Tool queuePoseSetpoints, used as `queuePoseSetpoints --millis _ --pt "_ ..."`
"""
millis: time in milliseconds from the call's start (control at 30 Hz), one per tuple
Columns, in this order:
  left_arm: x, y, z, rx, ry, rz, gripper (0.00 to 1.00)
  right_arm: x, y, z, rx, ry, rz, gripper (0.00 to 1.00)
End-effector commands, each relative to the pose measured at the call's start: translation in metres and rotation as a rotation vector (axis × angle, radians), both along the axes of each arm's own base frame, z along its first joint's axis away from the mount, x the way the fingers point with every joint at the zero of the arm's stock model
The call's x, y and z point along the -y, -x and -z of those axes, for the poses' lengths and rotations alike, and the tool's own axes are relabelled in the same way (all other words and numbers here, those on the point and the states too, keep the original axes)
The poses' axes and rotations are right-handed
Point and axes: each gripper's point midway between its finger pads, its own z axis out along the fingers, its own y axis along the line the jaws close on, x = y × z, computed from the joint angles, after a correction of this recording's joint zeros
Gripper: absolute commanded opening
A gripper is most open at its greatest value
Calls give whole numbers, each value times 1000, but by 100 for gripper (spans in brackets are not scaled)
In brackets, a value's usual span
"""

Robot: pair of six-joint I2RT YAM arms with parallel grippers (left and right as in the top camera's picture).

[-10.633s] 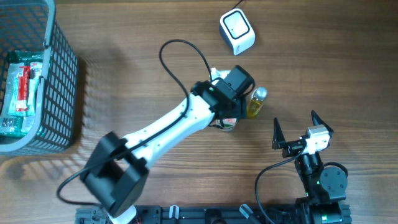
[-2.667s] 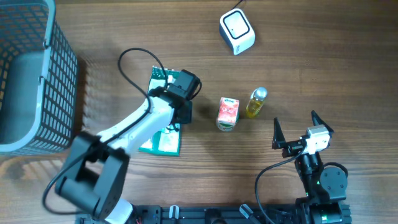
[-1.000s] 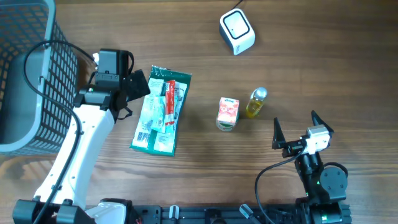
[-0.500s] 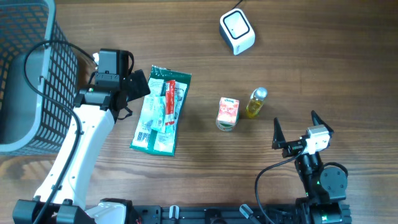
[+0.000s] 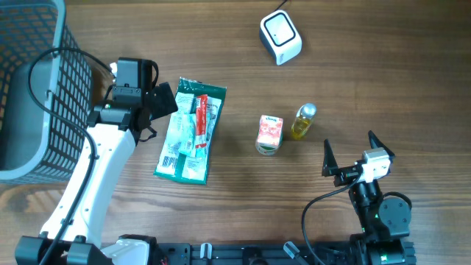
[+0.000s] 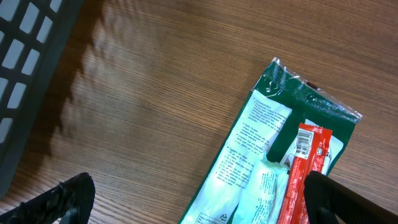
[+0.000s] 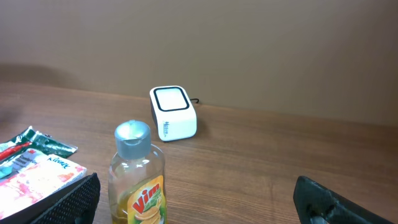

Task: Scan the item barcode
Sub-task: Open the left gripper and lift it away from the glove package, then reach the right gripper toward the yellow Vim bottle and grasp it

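My left claw (image 5: 157,114) released, empty, left of centre, just beside green packet (image 5: 190,131) lying flat on surface (image 5: 368,73). My right claw (image 5: 352,149) released, empty, lower right. Scanner (image 5: 280,38) top centre.

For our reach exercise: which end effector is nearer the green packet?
Left. The left end effector is just beside the green packet; the right end effector is far off, beyond the carton.

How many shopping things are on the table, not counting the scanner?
3. A flat green plastic packet lies left of centre, a small pink tissue carton sits mid-table, and a yellow liquid bottle stands right of it. The grey mesh basket could hide more.
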Motion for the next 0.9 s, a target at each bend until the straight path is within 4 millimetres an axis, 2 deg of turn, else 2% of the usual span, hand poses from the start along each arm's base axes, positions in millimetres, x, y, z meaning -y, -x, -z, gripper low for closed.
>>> queuePoseSetpoints --millis 0,633,767,833,867 --pt "-3 -2 -2 6 -11 -8 100 2 0 -3 13 -7 13 100" --pt "-3 -2 -2 6 -11 -8 100 1 0 -3 11 -28 7 100" --pt "-3 -2 -2 6 -12 -8 100 -1 1 -5 -24 -261 -6 100" --pt "-3 -2 -2 6 -12 -8 100 -3 2 -7 -64 -469 -18 100" --pt "-3 -2 -2 6 -12 -8 100 -8 4 -13 -71 -519 -51 100"
